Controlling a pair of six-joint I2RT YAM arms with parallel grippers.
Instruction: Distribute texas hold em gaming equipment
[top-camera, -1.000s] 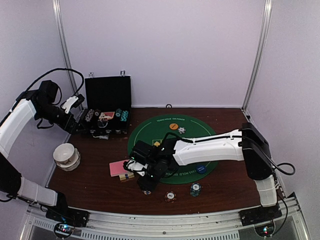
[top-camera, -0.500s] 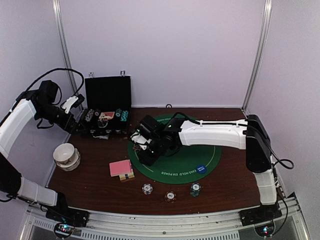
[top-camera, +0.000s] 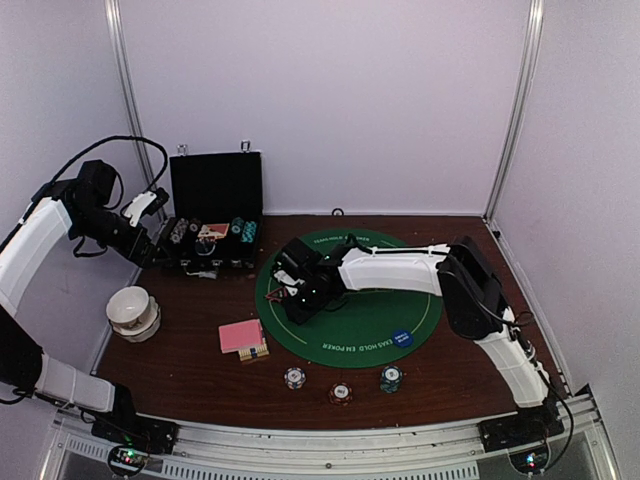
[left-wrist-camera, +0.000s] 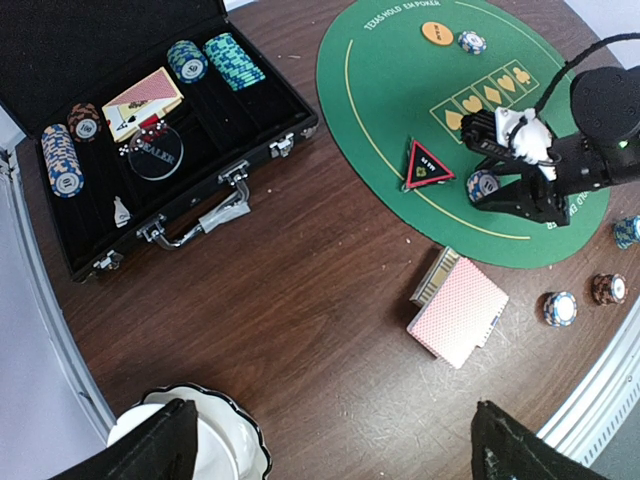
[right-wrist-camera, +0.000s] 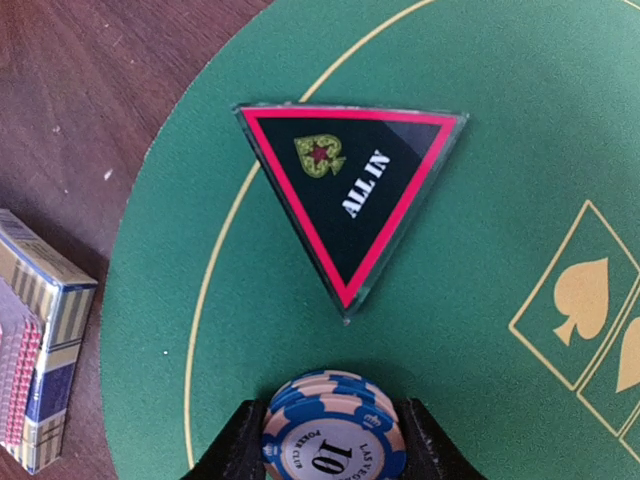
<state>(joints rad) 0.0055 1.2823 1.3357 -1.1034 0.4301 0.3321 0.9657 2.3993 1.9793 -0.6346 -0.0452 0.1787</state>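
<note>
The left gripper (left-wrist-camera: 332, 425) hangs high over the table's left side with its fingers spread wide and nothing between them. Below it sit a white ceramic bowl (top-camera: 133, 308) and an open black hinged chip case (left-wrist-camera: 150, 150). A pink-backed deck of playing cards (left-wrist-camera: 460, 312) lies on the brown wood, just off the round green felt mat (left-wrist-camera: 400, 100) printed "TEXAS HOLD 'EM POKER".

On the mat's left edge lies a flat black triangle marker with a red border (right-wrist-camera: 350, 200), lettered "ALL IN". Just beside its tip, the right gripper (right-wrist-camera: 333, 452) has its fingers closed against both sides of a short stack of blue-and-white striped poker chips (right-wrist-camera: 335, 415). The top chip reads "10", "POKER CLUB" and partly "LAS VEGAS". I cannot tell whether the stack is lifted off the felt.

The chips look stiff, smooth-edged and light. A loose stack probably shears apart easily, so squeezing low across its rim seems safest.
</note>
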